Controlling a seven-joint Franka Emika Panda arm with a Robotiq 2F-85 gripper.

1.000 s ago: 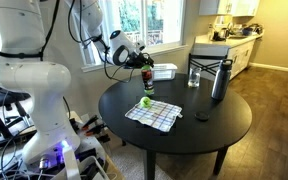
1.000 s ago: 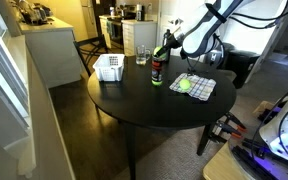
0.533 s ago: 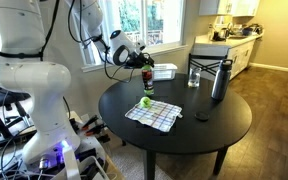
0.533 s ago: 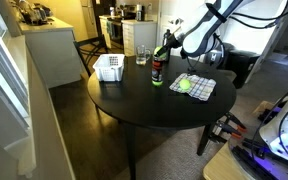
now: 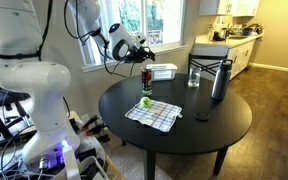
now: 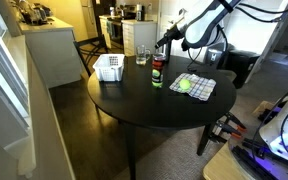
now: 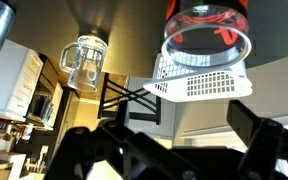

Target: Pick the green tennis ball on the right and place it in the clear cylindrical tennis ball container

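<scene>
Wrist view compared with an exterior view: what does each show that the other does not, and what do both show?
Only the wrist view looks into the open mouth of the container, ringed by its clear rim. Only an exterior view shows the tennis ball lying on the checked cloth, and the robot arm reaching over the table. Both show the container, the white basket and the glass.
</scene>
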